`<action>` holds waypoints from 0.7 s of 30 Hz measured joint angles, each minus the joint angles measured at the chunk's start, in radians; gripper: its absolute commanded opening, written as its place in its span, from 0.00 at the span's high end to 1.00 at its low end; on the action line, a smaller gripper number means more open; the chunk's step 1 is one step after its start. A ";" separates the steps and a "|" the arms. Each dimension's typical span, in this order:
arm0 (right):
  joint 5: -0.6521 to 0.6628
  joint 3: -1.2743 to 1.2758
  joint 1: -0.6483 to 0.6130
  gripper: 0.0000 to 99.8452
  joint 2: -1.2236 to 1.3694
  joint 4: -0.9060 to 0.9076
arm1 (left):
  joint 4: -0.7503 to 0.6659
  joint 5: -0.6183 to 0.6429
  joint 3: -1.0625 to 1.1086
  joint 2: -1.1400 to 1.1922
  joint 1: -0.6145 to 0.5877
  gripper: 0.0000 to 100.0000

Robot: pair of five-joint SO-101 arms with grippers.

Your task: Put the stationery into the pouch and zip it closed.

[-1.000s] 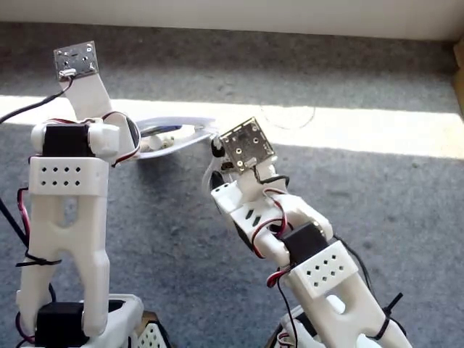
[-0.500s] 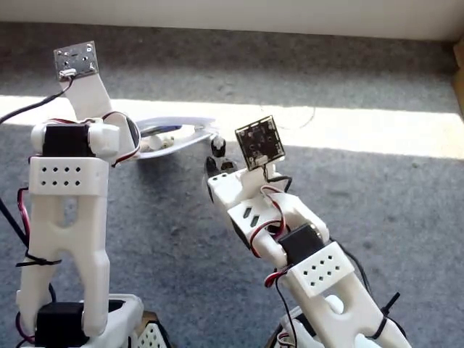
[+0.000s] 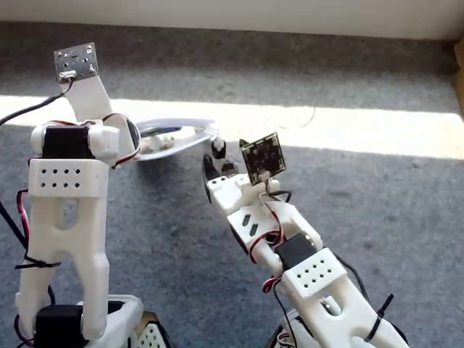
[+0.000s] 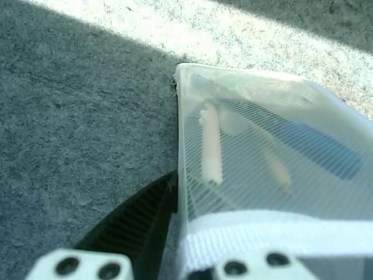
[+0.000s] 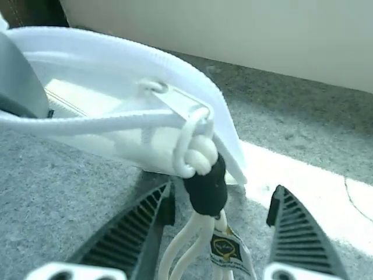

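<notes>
A translucent white mesh pouch is held up above grey carpet, and my left gripper is shut on one end of it. In the left wrist view the pouch shows a blue pen and a cream stick inside, with my left gripper clamped on its white edge band. My right gripper sits at the pouch's other end. In the right wrist view it stands open around the zip pull, a white cord with a black bead, without touching it. The pouch's white rim curves beyond it.
Grey carpet covers the floor, with a bright sunlit strip across it behind the pouch. A pale wall base runs along the far edge. Open carpet lies to the right of the right arm.
My right arm's wrist has turned and shifted a little. The left arm and the pouch have stayed put.
</notes>
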 measured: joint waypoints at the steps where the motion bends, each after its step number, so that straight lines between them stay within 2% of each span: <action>1: 0.000 0.000 0.000 0.75 0.000 -0.005 | 0.000 0.000 0.000 0.000 0.000 0.96; 12: 0.000 0.000 0.000 0.76 0.000 -0.006 | 0.000 0.000 0.000 0.000 0.000 0.96; 17: 0.000 0.000 0.000 0.85 0.000 -0.006 | 0.000 0.000 0.000 0.000 0.000 0.96; 21: 0.000 0.000 0.000 0.87 0.000 -0.006 | 0.000 0.000 0.000 0.000 0.000 0.96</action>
